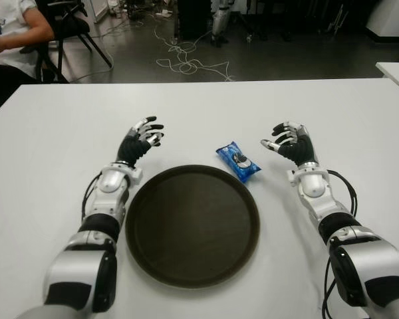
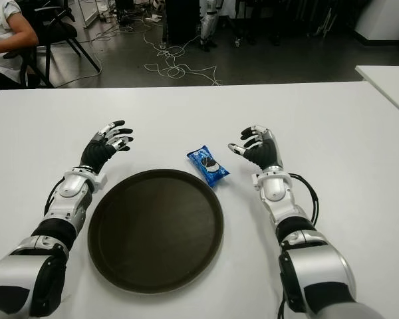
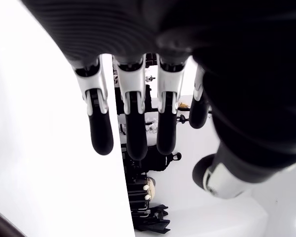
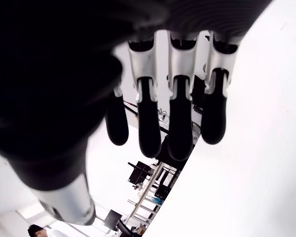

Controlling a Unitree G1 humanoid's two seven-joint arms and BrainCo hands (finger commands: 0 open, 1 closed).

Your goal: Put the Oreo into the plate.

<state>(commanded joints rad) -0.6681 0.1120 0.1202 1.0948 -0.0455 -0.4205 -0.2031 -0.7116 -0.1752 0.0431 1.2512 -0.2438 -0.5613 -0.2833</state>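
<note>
Fingers are hanging spread and empty on right hand; hovering beside Oreo packet by tray; left hand idling, open.

Even overhead light, soft shadows; wrist views blurred, their backgrounds overexposed.

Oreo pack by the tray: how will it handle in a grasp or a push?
The Oreo pack is a small glossy wrapper lying flat on the table, so probably light, crinkly and a bit slippery. Flat, so it should slide, not roll; a nudge toward the plate may catch on the raised rim. Biscuits inside likely crack if the right hand squeezes hard.
</note>
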